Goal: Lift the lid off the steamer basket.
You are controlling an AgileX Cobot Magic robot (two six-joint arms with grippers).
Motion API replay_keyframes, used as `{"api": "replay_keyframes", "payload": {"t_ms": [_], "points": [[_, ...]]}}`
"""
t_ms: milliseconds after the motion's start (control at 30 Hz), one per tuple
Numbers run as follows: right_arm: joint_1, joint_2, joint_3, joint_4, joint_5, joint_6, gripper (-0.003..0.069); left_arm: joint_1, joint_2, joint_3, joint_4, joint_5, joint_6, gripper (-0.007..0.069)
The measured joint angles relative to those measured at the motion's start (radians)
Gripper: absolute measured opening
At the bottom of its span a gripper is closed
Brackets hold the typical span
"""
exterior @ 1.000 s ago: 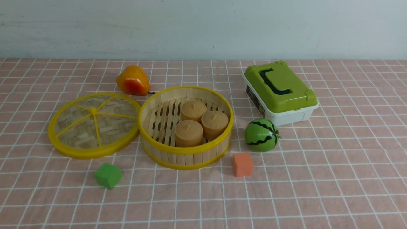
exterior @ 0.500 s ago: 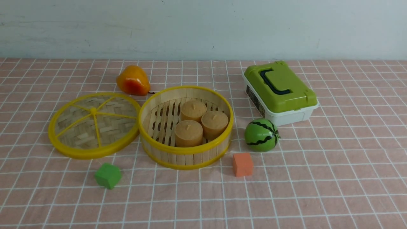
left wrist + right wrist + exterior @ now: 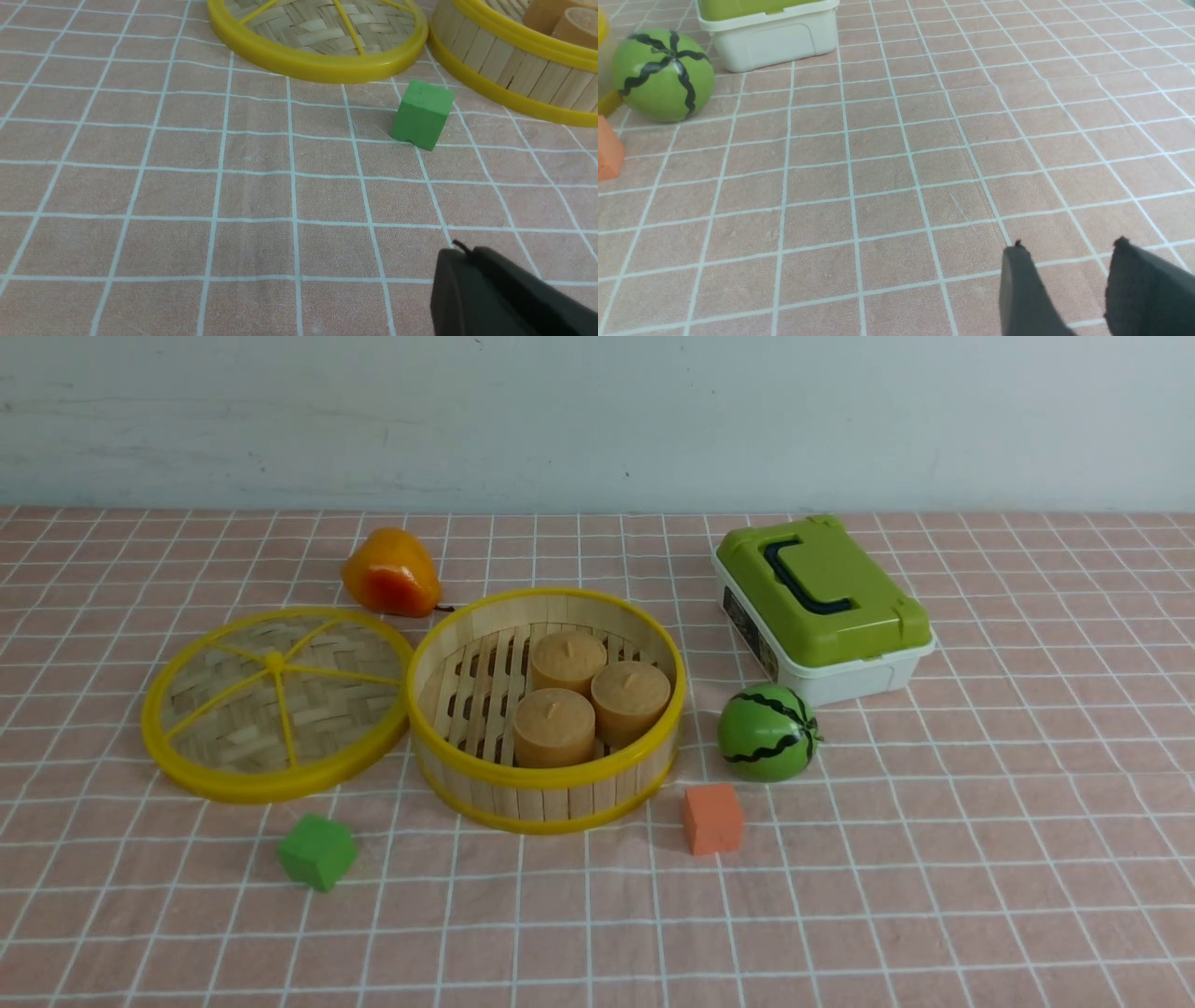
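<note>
Bamboo slats, pale and upright, form the round wall of the basket (image 3: 546, 803), banded top and bottom with smooth yellow rims and standing open on the counter (image 3: 887, 896). On its slatted floor, with long slots between the strips, sit three squat tan buns (image 3: 555, 728), matt cylinders with a small nub on top, grouped toward the basket's right side. The lid (image 3: 280, 709) is off, lying flat on the counter just left of the basket: a disc of flat woven bamboo, with a thick yellow rim and five yellow spokes meeting at a small round knob (image 3: 274, 661). Behind the basket and to its left rests a glossy orange pear (image 3: 391, 572) with a red blush and dark stem. In front and to the left is a green cube (image 3: 317, 851); in front and to the right, an orange one (image 3: 713, 819). A round green melon (image 3: 767, 733) with wavy black stripes sits to the basket's right, and beyond it a white box (image 3: 859, 679) wears a green lid with a dark handle. The left tool (image 3: 462, 249) has its dark tips drawn together, with nothing visible between them; the right tool (image 3: 1069, 242) stands apart at the tips, empty, over pink cloth crossed by pale lines.
</note>
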Motion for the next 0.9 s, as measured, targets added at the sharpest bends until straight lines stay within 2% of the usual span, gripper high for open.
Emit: {"api": "replay_keyframes", "payload": {"t_ms": [900], "points": [[0.0, 0.0, 0.0, 0.0, 0.0, 0.0, 0.0241, 0.0, 0.0, 0.0, 0.0, 0.0, 0.0, 0.0011]]}}
